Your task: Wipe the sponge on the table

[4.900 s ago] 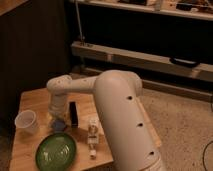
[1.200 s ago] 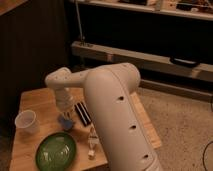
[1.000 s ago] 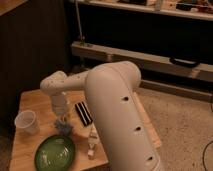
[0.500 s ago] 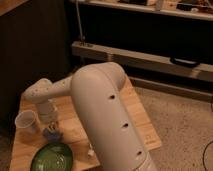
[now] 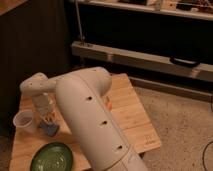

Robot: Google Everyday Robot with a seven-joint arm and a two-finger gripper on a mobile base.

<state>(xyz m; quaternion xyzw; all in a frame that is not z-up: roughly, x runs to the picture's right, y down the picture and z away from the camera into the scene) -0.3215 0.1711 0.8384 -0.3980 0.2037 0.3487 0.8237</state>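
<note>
The light-blue sponge (image 5: 49, 129) lies on the left part of the light wooden table (image 5: 131, 111), just right of a clear cup. My gripper (image 5: 46, 120) points straight down onto the sponge from above and is shut on it, the sponge flat against the tabletop. The thick white arm (image 5: 90, 115) rises from the bottom of the view, bends left over the table and hides the middle of it.
A clear plastic cup (image 5: 23, 121) stands close to the left of the sponge. A green plate (image 5: 51, 158) sits at the front left corner. A small orange item (image 5: 108, 103) peeks out beside the arm. A metal shelf rail (image 5: 150, 57) runs behind the table.
The arm has swung left and toward the front, and the gripper has closed on the sponge beside the cup.
</note>
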